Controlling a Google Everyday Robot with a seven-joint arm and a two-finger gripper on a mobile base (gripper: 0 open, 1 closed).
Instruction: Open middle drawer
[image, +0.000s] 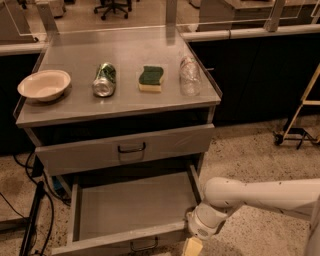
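The middle drawer (131, 207) is the low-fronted grey metal drawer, pulled far out from the cabinet, with its inside bare. Its small dark loop handle (144, 245) shows at the bottom edge of the view. My gripper (193, 246) hangs from the white arm (250, 197) at the drawer's front right corner, to the right of the handle and partly cut off by the frame. Above it, the taller-fronted drawer (90, 155) with its own handle (131, 148) stands slightly out.
On the cabinet top (125, 102) lie a beige bowl (44, 85), a crushed green can (104, 79), a green-yellow sponge (151, 78) and a clear bottle (189, 75). Black cables (31, 220) run on the floor at left. A stand's base (295, 135) is at right.
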